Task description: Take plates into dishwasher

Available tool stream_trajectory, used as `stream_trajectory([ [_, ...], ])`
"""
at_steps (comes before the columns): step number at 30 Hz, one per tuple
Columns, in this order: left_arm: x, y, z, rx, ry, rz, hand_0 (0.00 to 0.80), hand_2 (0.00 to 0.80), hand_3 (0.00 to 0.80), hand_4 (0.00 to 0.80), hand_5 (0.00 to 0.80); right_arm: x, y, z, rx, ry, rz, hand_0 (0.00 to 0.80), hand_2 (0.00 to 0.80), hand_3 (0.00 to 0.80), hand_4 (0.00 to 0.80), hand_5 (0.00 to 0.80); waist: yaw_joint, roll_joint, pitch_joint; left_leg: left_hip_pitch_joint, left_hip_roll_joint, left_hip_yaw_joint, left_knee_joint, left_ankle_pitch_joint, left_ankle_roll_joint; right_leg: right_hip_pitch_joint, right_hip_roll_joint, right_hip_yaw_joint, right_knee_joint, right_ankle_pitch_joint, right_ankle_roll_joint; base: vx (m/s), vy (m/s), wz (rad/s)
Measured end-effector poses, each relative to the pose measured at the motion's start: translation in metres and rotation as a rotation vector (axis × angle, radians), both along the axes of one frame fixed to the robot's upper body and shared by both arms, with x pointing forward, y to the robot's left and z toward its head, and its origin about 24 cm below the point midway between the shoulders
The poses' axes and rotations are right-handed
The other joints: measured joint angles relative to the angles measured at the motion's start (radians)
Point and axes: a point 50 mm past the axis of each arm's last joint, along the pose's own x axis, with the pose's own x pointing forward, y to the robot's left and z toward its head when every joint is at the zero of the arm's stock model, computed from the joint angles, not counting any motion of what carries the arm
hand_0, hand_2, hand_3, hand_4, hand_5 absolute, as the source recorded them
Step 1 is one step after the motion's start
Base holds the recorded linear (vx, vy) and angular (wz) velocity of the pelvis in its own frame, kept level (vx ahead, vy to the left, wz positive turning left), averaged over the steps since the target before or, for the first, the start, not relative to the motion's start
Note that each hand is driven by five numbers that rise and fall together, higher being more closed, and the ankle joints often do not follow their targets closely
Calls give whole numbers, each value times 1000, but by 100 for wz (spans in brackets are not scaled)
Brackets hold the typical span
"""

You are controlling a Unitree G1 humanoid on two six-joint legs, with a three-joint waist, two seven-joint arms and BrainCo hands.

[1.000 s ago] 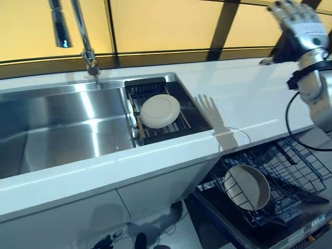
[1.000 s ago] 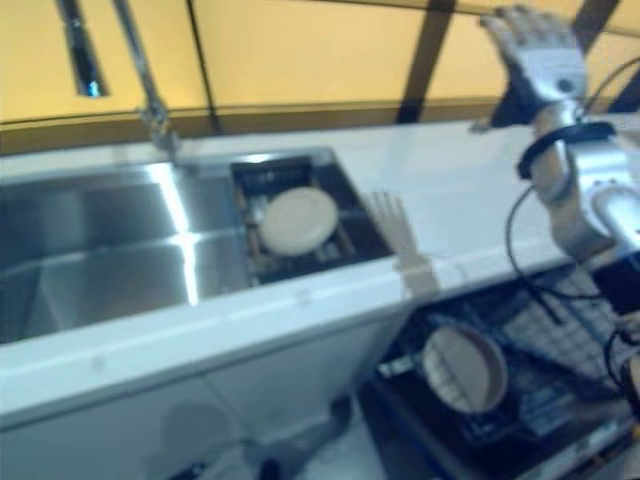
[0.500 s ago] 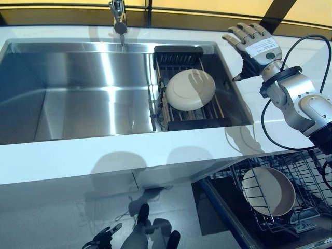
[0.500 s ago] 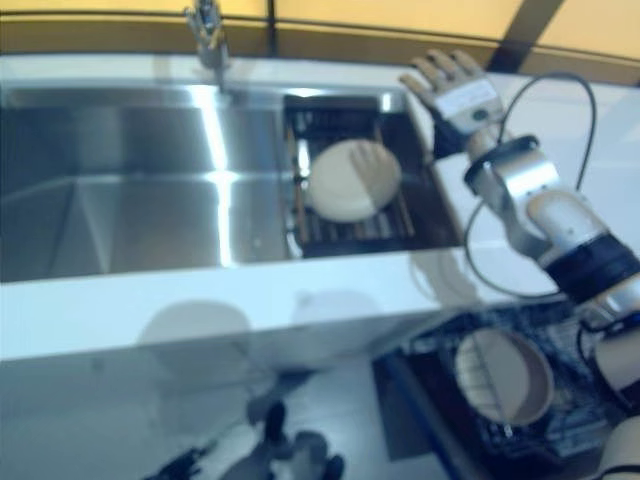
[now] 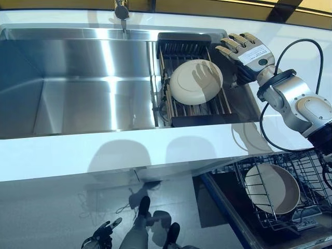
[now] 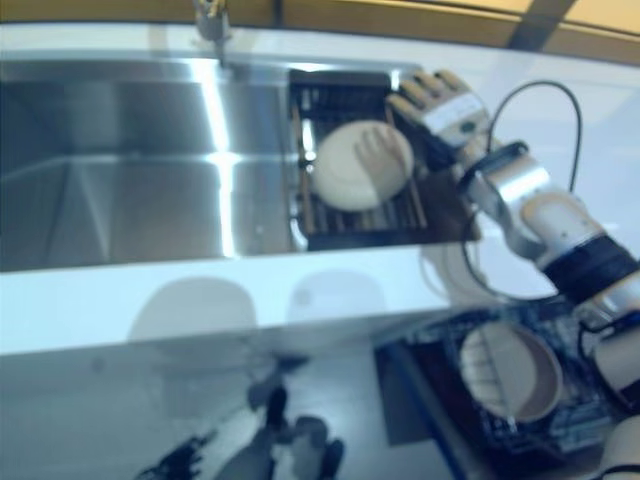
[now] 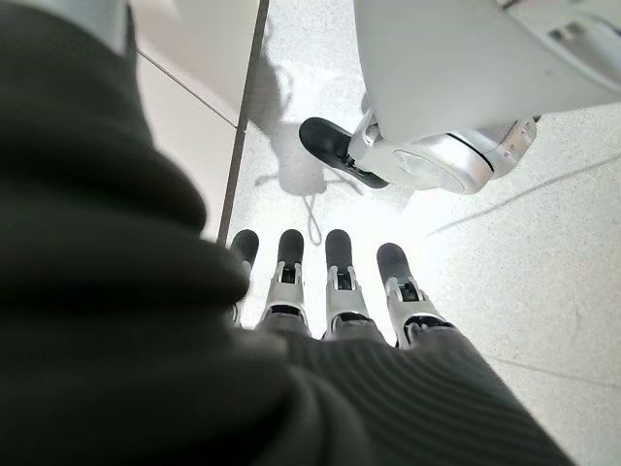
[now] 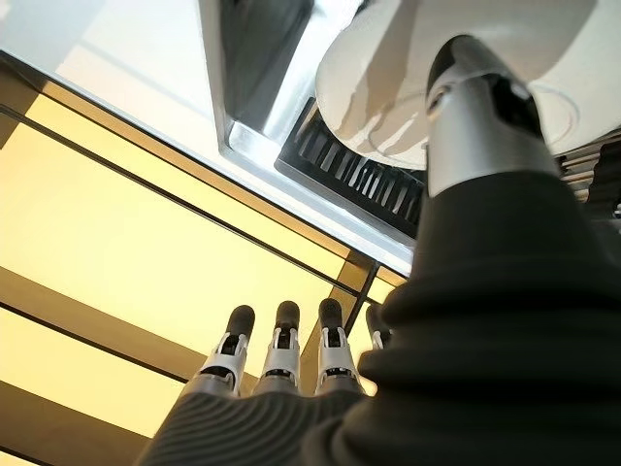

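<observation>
Hovering just beside the plate (image 5: 195, 81), the right hand (image 5: 248, 52) holds its fingers (image 5: 231, 45) straight, apart.

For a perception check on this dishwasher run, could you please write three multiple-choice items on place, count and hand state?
1. Where does the plate still to be loaded lie?
A. on the dark rack in the sink
B. on the floor
C. on the white counter

2. How many plates show in all?
A. one
B. two
C. four

3. How is the right hand?
A. curled round the plate
B. open beside the plate
C. out of view

Answers: A, the plate rests on the rack in the sink. B, a second plate stands in the dishwasher basket. B, the right hand has straight fingers, holding nothing.
</observation>
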Motion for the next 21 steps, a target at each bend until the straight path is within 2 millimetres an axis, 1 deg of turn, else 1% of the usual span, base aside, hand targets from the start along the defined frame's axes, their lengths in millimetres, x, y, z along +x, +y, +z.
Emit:
stream_trajectory([
  [5, 2, 0, 1, 0, -6, -1, 0, 0, 0, 0, 0, -1, 5, -2, -18, 32, 22, 0, 0, 0, 0, 0, 1, 0, 0, 3, 0, 1, 0, 0, 0, 2, 0, 0, 0, 0, 0, 0, 0, 0],
  [11, 2, 0, 1, 1, -5, 0, 0, 0, 0, 0, 0, -6, 17, -3, -54, 61, 67, 0, 0, 0, 0, 0, 2, -4, 2, 18, 1, 2, 0, 0, 0, 16, -1, 1, 0, 0, 0, 0, 0, 0],
  [16, 2, -1, 0, -1, -6, 0, 0, 0, 0, 0, 0, -6, 18, -4, -62, 76, 70, 0, 0, 0, 0, 0, 1, -7, 3, 20, 2, 6, 0, -2, -2, 17, 0, 4, 0, -1, 4, 0, 0, 0],
  [21, 2, -1, 0, -1, -6, 0, 0, 0, 0, 0, 0, -7, 21, -5, -78, 84, 72, 0, 0, 0, 0, 0, 2, -9, 4, 20, 2, 6, 0, -1, -1, 17, -1, 5, 0, 1, 1, 0, 0, 0],
])
